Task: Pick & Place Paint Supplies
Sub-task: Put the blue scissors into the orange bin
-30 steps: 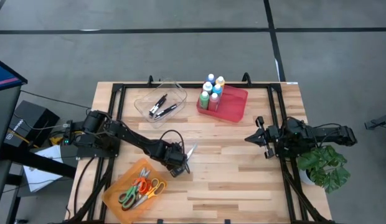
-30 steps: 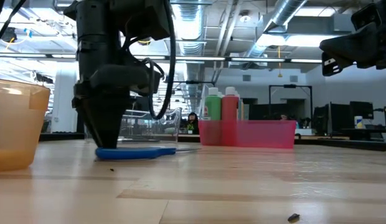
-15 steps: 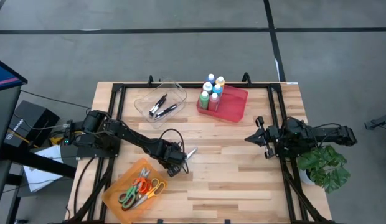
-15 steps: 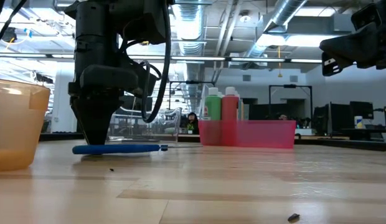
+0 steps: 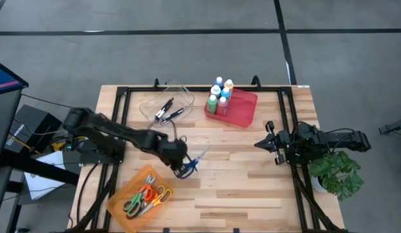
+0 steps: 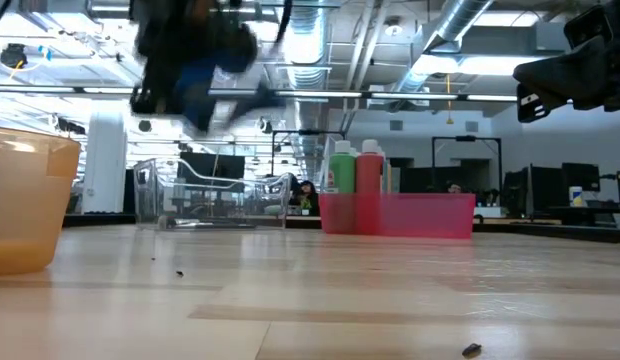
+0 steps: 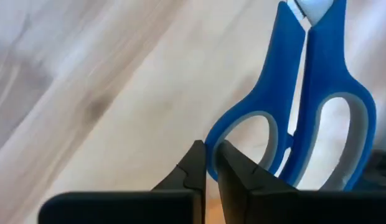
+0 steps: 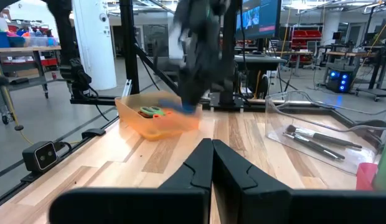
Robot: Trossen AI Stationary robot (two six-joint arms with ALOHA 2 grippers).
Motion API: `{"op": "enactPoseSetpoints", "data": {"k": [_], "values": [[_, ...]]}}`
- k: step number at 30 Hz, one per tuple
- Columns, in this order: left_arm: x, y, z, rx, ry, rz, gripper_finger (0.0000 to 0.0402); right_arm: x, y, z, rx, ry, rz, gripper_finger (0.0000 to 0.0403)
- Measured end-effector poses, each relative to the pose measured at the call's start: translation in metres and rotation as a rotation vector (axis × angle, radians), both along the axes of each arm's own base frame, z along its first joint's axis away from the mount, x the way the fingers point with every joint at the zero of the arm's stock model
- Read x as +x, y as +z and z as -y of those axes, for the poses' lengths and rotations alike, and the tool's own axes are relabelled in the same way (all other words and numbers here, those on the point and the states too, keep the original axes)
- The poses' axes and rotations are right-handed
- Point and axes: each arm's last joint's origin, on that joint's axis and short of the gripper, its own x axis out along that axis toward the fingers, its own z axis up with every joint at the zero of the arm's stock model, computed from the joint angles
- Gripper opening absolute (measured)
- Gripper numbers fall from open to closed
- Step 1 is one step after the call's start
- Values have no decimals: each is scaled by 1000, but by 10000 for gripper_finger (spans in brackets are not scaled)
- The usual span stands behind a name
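The paint supplies (image 5: 220,94) are small white-capped bottles standing upright in a red bin (image 5: 242,111) at the table's far side; they also show in the low view (image 6: 355,168). My left gripper (image 5: 182,168) hangs above the table's middle, shut on a pair of blue-handled scissors (image 5: 194,160), not on a bottle. In the low view this gripper (image 6: 195,95) is blurred and high above the wood. My right gripper (image 5: 260,144) waits shut near the right edge, holding nothing. My left gripper pinches the rim of one blue handle loop (image 7: 213,144) between its two fingers, one finger (image 7: 243,177) inside the loop and the other outside. The fingers slant down from above. The scissors are lifted clear of the table, with the blades (image 7: 312,7) pointing away from the fingers.
An orange bin (image 5: 126,200) with several coloured scissors sits at the near left. A clear tray (image 5: 149,107) with brushes lies at the far left, beside the red bin. A potted plant (image 5: 336,171) stands off the right edge.
My left gripper has shut on the scissors' handle. It then rose. The scissors, which lay flat on the wood, now hang clear of the table.
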Motion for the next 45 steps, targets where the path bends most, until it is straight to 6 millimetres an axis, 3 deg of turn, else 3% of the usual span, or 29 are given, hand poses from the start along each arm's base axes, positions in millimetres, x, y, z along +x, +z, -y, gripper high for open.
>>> {"op": "enactPoseSetpoints", "data": {"k": [6, 12, 17, 22, 27, 34, 38, 45], "values": [[-18, 78, -9, -159, 40, 407, 10, 0, 0, 0, 0, 0, 0, 0], [-50, 152, -14, -286, -1, 859, 10, 0, 0, 0, 0, 0, 0, 0], [-77, 189, -12, -317, -91, 1124, 9, 0, 0, 0, 0, 0, 0, 0], [-90, 208, -2, -322, -192, 1297, 9, 0, 0, 0, 0, 1, 0, 0], [-96, 218, 2, -355, -227, 1387, 9, 0, 0, 0, 0, 0, 0, 0], [-95, 212, 4, -381, -210, 1313, 10, 0, 0, 0, 0, 0, 0, 0], [-96, 193, 16, -426, -184, 1087, 10, 0, 0, 0, 0, 0, 0, 0], [-110, 140, 53, -453, -35, 515, 10, 0, 0, 0, 0, 0, 0, 0]]}}
